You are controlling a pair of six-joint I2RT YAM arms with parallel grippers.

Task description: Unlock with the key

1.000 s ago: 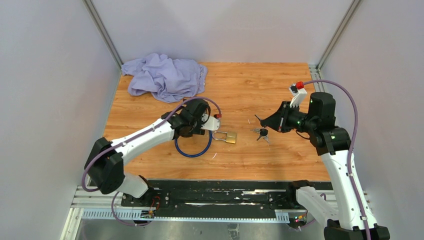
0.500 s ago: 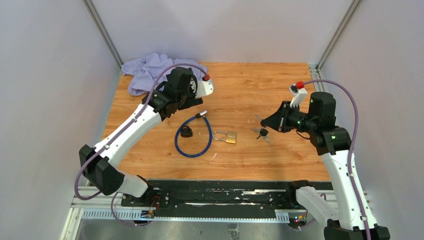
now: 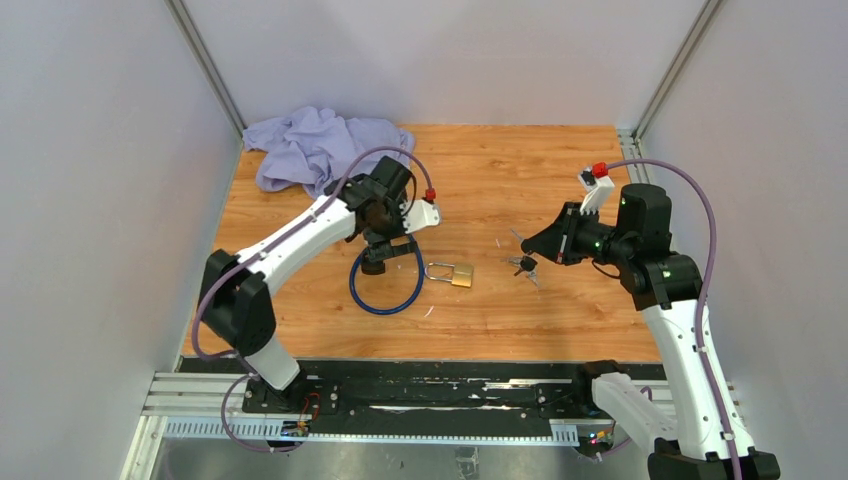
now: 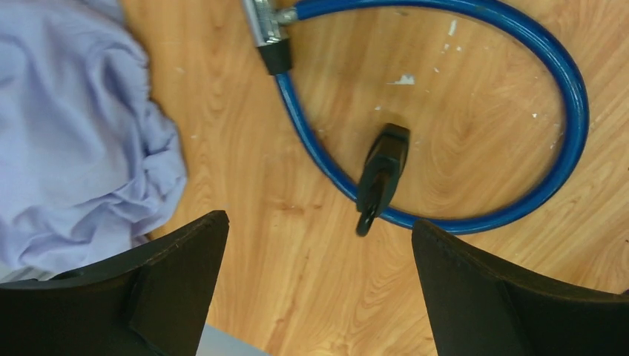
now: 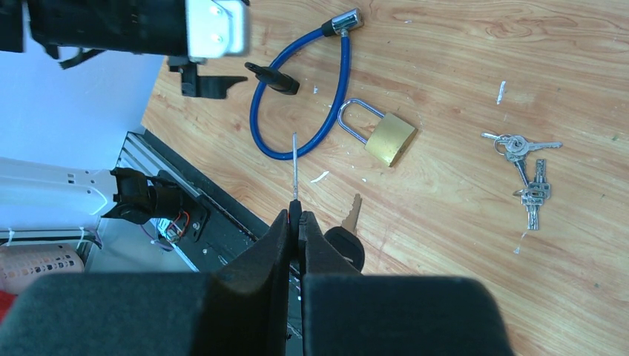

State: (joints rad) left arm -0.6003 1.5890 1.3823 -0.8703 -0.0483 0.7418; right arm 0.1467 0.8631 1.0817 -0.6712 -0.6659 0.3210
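Key [image 5: 294, 167], edge-on, shows clearly only from right wrist.

**Blue, brass and lavender on orange wood**

The table [image 3: 540, 170] was warm orange-brown wood with darker wavy grain and a few white flecks. The cable lock [image 4: 572, 111] was bright blue, its ends silver and black. The padlock [image 3: 462, 277] had a brass-yellow body and a silver shackle. The bunch of keys [image 5: 523, 170] was plain silver. The key [image 5: 294, 163] at the black right gripper [image 5: 295, 219] showed as a thin silver line. The cloth [image 3: 320, 150] was pale lavender, unpatterned. The left arm [image 3: 290, 250] and right arm [image 3: 685, 340] were white with black joints. The left gripper [image 4: 319, 245] was matte black.
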